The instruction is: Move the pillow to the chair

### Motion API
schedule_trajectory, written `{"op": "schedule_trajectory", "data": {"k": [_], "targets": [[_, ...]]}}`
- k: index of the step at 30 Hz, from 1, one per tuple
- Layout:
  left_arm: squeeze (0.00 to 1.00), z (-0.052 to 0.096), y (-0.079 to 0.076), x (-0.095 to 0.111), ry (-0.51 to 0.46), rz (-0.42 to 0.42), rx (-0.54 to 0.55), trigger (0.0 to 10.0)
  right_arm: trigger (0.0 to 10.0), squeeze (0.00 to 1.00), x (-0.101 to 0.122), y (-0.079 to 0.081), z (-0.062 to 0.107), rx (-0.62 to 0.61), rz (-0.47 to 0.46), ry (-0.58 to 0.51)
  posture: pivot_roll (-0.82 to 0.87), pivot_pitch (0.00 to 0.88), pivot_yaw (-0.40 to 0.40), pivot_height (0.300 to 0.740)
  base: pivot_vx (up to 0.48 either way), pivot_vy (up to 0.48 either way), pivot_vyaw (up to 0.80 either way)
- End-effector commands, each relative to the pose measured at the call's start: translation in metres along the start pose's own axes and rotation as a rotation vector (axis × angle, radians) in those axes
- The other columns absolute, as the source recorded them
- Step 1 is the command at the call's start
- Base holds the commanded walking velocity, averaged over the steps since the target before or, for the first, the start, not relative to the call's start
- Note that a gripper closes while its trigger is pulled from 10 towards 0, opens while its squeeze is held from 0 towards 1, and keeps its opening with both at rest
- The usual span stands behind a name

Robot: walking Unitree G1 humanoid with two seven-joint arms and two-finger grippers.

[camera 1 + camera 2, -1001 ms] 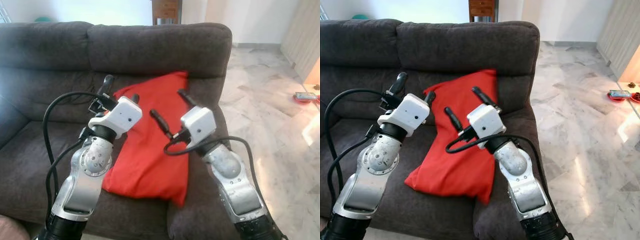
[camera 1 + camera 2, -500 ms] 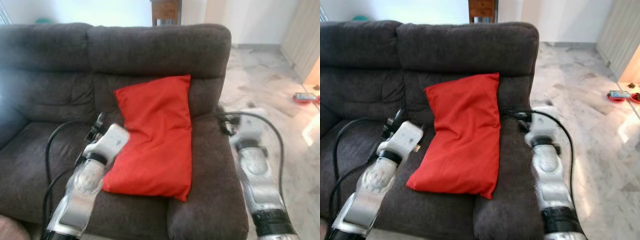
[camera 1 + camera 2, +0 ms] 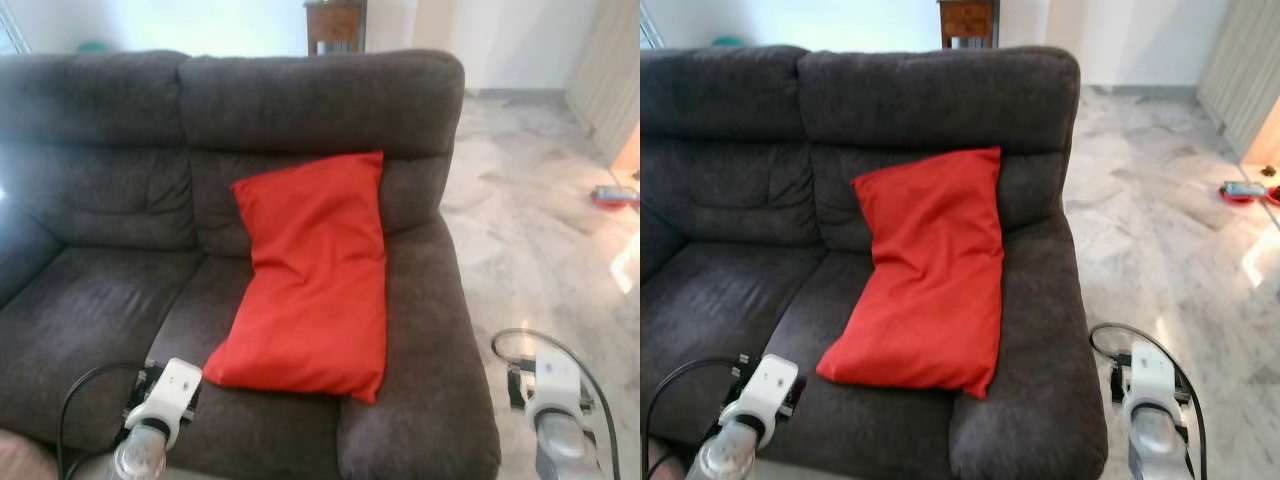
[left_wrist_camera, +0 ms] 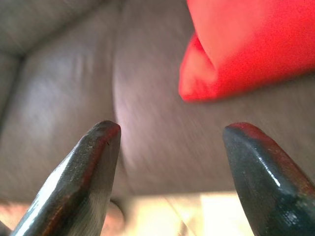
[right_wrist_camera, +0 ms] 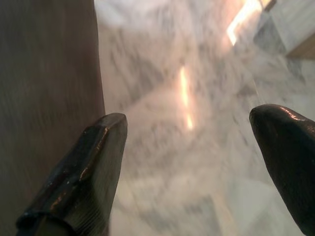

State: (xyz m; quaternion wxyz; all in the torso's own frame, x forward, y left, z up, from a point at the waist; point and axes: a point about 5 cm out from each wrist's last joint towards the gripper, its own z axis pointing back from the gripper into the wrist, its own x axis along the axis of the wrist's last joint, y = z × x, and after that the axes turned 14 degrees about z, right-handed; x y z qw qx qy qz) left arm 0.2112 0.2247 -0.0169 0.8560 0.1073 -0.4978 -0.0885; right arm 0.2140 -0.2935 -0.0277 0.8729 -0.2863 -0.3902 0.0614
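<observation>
My sofa (image 3: 120,250), dark grey and two-seated, takes up most of the head views; its left end is cut off at the frame edge and its front base falls below the bottom edge. The marble floor (image 3: 540,230) runs along the right side of the frame, glare washing out its far right portion. A wooden cabinet (image 3: 334,22) at top centre is largely hidden behind the sofa back. A small red item (image 3: 614,195) lies on the floor at the right edge, too small and cropped to identify.

The red pillow (image 3: 315,275) lies at centre frame, on the right-hand seat, its upper end leaning against the backrest and its lower end near the seat's front edge. It touches neither gripper.

My left arm (image 3: 160,410) enters at the bottom left, mostly cut off, its wrist over the front of the left seat, near the pillow's lower left corner. In the left wrist view my left gripper (image 4: 170,147) has its fingers (image 4: 78,182) spread wide with nothing between them; beyond them are blurred seat fabric and one pillow corner.

My right arm (image 3: 555,405) enters at the bottom right, beside the sofa arm and over the floor. My right gripper (image 5: 197,147) stands wide apart and empty, over blurred marble.
</observation>
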Motion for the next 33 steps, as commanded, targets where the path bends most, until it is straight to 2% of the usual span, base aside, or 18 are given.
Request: {"op": "schedule_trajectory", "data": {"k": [1,5,10,11,15,17,19,21,33], "targets": [[0.0,0.005,-0.001,-0.02,0.06,0.033,0.002,10.0,10.0,0.0,-0.012,0.001,0.002,-0.007,0.012,0.047,0.01,0.006,0.048,0.74,0.0,0.0,0.0],[0.0,0.008,-0.004,-0.037,0.125,0.086,-0.001,10.0,10.0,0.0,-0.025,0.004,0.006,-0.007,0.003,0.099,0.01,0.0,0.046,0.74,0.0,0.0,0.0],[0.0,0.014,-0.006,-0.059,0.207,0.109,0.007,10.0,10.0,0.0,-0.038,0.021,0.014,0.093,0.039,0.107,0.0,0.0,0.043,0.74,0.0,0.0,0.0],[0.0,0.017,-0.006,-0.068,0.243,0.126,0.012,10.0,10.0,0.0,-0.049,0.022,0.018,0.094,0.062,0.147,0.0,0.0,0.041,0.74,0.0,0.0,0.0],[0.0,0.021,-0.009,-0.078,0.29,0.151,0.001,10.0,10.0,0.0,-0.062,0.022,0.024,0.089,0.07,0.209,-0.01,0.0,0.04,0.74,0.0,0.0,0.0],[0.0,0.022,-0.011,-0.081,0.304,0.151,-0.007,10.0,10.0,0.0,-0.063,0.026,0.025,0.119,0.073,0.201,-0.01,0.0,0.039,0.74,0.0,0.0,0.0],[0.0,0.023,-0.011,-0.084,0.316,0.166,-0.005,10.0,10.0,0.0,-0.062,0.032,0.026,0.164,0.114,0.183,-0.01,0.0,0.04,0.74,0.0,0.0,0.0],[0.0,0.024,-0.012,-0.086,0.336,0.173,0.001,10.0,10.0,0.0,-0.061,0.033,0.026,0.149,0.072,0.183,-0.02,0.0,0.039,0.74,0.0,0.0,0.0],[0.0,0.022,-0.018,-0.087,0.344,0.199,-0.013,10.0,10.0,0.0,-0.05,0.037,0.023,0.155,0.073,0.148,-0.02,0.0,0.035,0.74,0.0,0.0,0.0]]}}
